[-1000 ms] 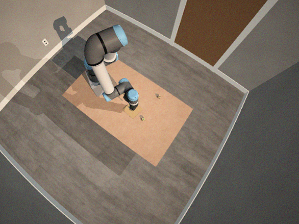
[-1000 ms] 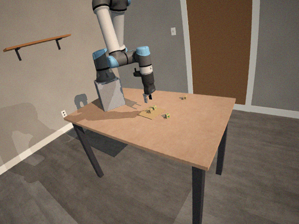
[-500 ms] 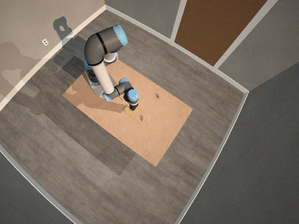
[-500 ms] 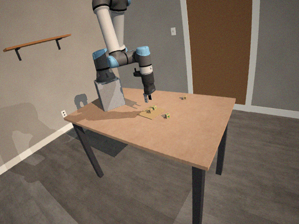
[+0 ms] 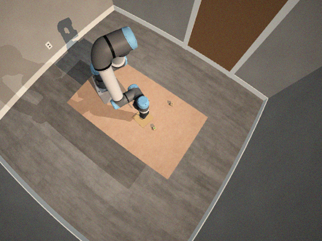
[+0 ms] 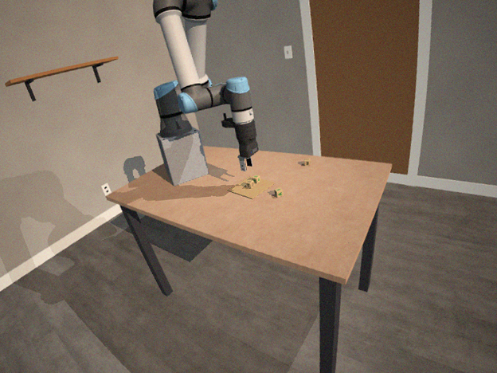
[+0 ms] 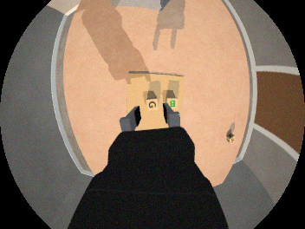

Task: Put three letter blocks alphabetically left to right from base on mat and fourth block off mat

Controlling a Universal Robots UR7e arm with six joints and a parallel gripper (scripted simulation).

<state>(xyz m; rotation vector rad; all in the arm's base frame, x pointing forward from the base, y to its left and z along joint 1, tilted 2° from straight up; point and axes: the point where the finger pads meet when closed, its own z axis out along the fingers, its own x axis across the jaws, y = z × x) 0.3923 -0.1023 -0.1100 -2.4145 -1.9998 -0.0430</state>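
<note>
The yellowish mat (image 5: 143, 124) (image 6: 252, 195) (image 7: 133, 96) lies on the table. A block with a dark G on top (image 6: 250, 184) (image 7: 152, 104) and a block with a green B on top (image 6: 256, 178) (image 7: 172, 103) stand on it with a small gap. In the wrist view the G reads upright and the B looks turned half round. One block (image 5: 153, 128) (image 6: 278, 192) lies off the mat, beyond its far edge from the base. Another block (image 5: 171, 104) (image 6: 306, 162) (image 7: 230, 138) lies off towards the door; its top letter is unreadable. My gripper (image 6: 246, 163) (image 7: 152, 111) is open and empty above the mat.
The robot's base stand (image 6: 184, 156) stands on the table (image 5: 163, 147) (image 6: 289, 230) on the opposite side of the mat from the nearer loose block. The arm's shadow falls across the table and touches the mat's edge. The gripper body hides the nearer loose block in the wrist view.
</note>
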